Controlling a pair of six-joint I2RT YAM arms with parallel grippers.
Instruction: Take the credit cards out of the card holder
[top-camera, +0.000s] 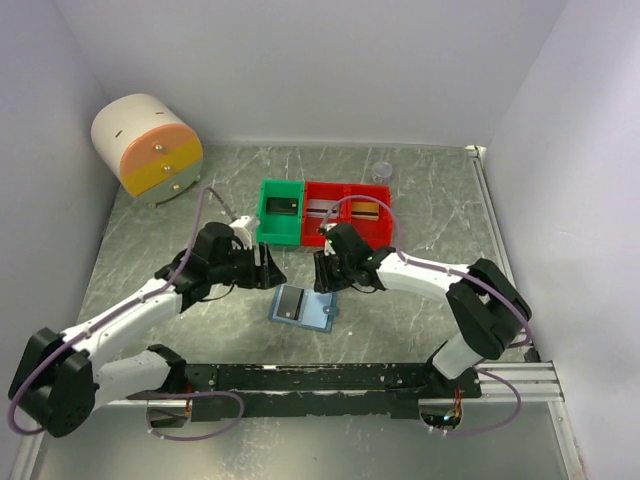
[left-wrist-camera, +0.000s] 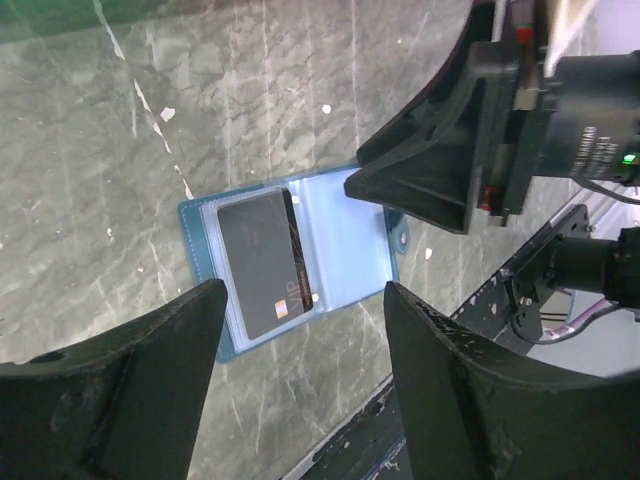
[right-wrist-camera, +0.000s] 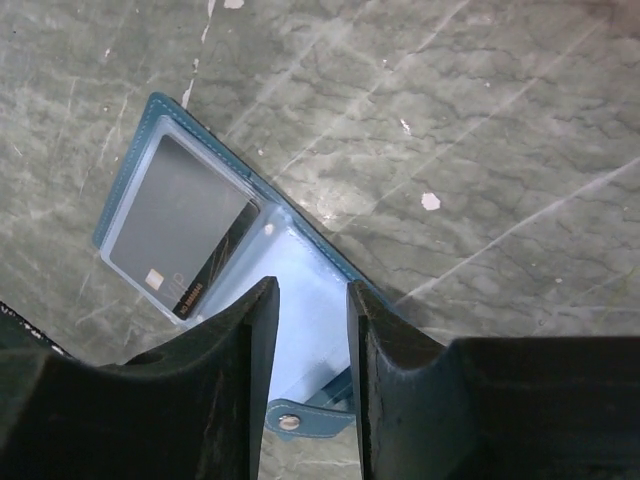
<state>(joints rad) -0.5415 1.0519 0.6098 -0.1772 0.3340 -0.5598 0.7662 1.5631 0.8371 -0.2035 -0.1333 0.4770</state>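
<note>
Holder (top-camera: 318, 312) lies open and flat on table (top-camera: 430, 200), centre of top view, just below both grippers. One dark card (left-wrist-camera: 268, 262) sits in the clear pocket of the left panel; right panel looks bare. Left gripper (left-wrist-camera: 305, 295) hovers over holder, jaws wide apart, holding nothing. Right gripper (right-wrist-camera: 308, 300) is over right panel near snap tab (right-wrist-camera: 290, 421), jaws narrowly parted, nothing between them; contact with panel cannot be told. Judgement: card is light, stiff, slick, snug in sleeve. Holder is soft and light and would slide if tugged. Pin bare panel, pinch card's edge nearest spine, draw flat. Green bin (top-camera: 263, 210) and red bin (top-camera: 330, 187) above hold cards.
</note>
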